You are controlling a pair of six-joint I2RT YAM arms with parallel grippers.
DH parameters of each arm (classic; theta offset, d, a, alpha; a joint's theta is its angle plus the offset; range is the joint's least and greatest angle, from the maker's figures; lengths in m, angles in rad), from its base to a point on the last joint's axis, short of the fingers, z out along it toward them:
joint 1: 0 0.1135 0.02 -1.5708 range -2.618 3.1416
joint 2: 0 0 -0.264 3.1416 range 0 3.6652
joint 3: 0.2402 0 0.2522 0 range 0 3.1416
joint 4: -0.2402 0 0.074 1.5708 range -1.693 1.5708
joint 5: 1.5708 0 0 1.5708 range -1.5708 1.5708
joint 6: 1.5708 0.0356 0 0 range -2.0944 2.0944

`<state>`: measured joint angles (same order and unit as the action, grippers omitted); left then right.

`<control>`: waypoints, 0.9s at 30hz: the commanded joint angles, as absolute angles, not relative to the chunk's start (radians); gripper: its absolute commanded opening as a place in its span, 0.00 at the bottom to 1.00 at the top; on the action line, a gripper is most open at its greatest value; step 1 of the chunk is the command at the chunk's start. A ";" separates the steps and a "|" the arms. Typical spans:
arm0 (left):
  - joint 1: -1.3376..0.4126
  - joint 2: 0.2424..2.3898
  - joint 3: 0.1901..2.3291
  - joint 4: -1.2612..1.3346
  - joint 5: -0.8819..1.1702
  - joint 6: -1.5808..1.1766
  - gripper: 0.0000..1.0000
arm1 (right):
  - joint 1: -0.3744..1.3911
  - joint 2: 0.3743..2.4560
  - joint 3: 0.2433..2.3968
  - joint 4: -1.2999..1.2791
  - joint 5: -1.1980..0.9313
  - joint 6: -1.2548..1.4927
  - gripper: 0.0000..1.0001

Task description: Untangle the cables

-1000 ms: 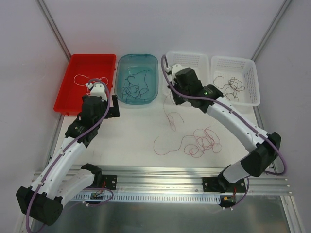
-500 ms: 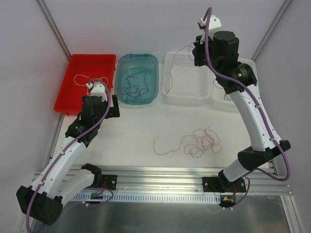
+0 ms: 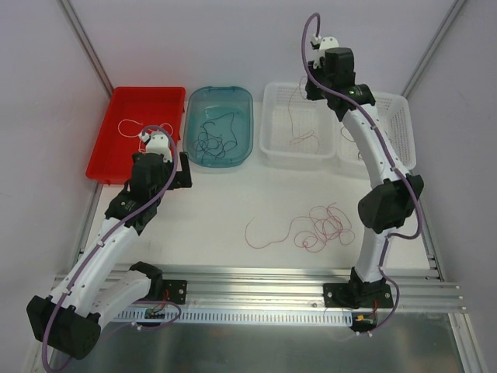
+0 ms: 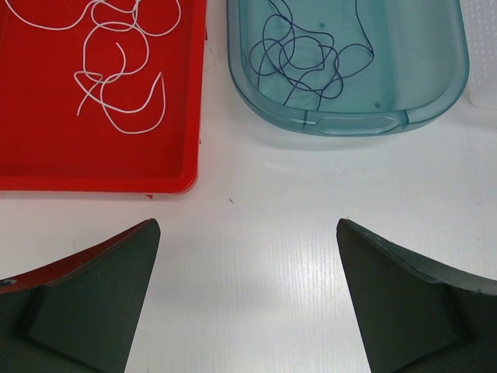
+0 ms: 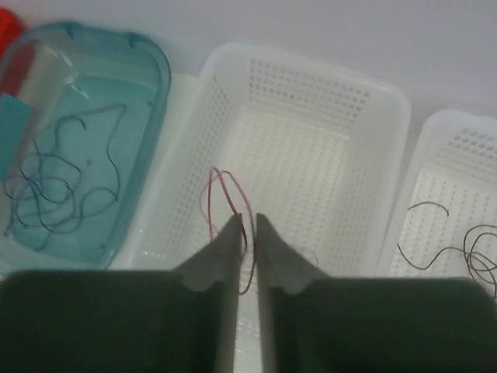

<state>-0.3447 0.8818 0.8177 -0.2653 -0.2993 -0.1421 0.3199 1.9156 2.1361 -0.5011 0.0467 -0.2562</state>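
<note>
My right gripper (image 5: 247,224), nearly pressed together, pinches a red-pink strand (image 5: 210,194) over the white basket (image 5: 311,74); the left gripper (image 4: 248,256) is spread. Remaining cables (image 3: 322,227) lie at five o'clock on the table (image 3: 217,210). They look light, limp and snag-prone, so I'd pinch a free end.

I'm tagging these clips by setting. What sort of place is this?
Likely a robotics lab cell: two arms on an aluminium rail, white walls, cables sorted into a red tray and teal tub.
</note>
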 commanded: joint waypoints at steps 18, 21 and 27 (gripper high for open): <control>-0.333 0.891 0.811 -0.221 -0.227 -0.149 0.99 | 0.282 1.404 1.401 -0.638 0.100 -0.080 0.82; -0.333 0.891 0.811 -0.221 -0.187 -0.152 0.99 | 0.282 1.263 1.191 -0.655 0.112 -0.008 0.82; -0.333 0.902 0.816 -0.221 -0.100 -0.150 0.99 | 0.262 1.016 0.904 -0.703 0.189 0.115 0.83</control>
